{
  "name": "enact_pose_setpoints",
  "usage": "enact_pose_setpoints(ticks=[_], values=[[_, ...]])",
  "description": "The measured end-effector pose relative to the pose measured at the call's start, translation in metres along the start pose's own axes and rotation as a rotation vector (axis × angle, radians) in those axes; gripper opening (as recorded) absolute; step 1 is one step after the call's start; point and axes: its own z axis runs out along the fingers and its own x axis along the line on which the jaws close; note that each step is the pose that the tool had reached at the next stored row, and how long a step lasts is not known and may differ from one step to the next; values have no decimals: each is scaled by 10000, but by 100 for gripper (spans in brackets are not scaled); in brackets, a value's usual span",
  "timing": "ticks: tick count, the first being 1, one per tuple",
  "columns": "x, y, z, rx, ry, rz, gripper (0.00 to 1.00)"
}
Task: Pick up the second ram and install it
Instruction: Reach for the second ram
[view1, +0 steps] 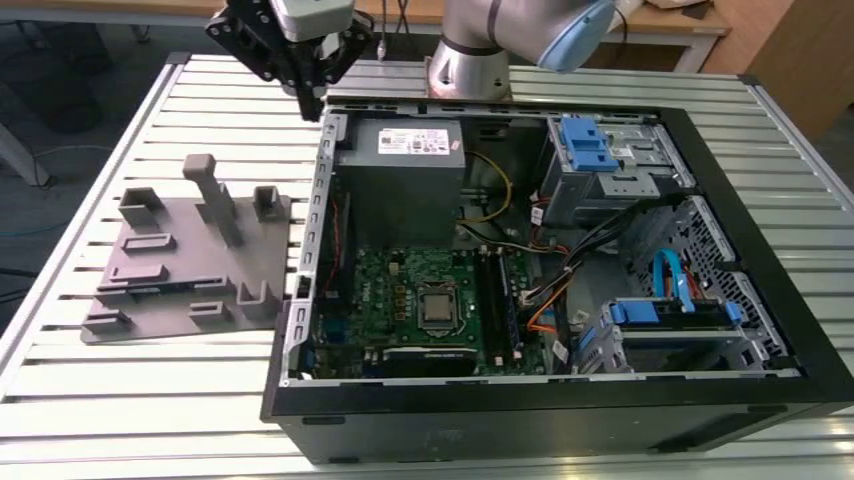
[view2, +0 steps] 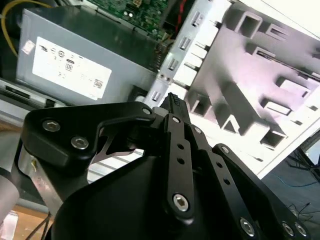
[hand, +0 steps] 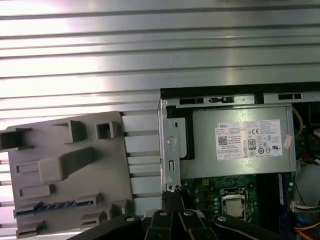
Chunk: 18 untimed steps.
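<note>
The second ram is a thin dark blue-green stick with a row of chips. It lies in a slot near the front of the grey moulded plate, and in the exterior view the ram shows as a dark strip on the plate. My gripper hangs above the table at the back, by the rear left corner of the open computer case, well away from the ram. Its black fingers meet at the tips with nothing between them. In the first wrist view the gripper sits over the case wall.
The case holds a grey power supply, a green motherboard with memory slots, loose cables and blue drive brackets. Upright blocks rise from the plate. The slatted metal table carries everything.
</note>
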Motion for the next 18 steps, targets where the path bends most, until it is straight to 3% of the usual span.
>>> enact_pose_setpoints(ticks=[7,18], values=[[208,-53,-3,0,0,1,7],[411,-102,0,1,0,1,7]])
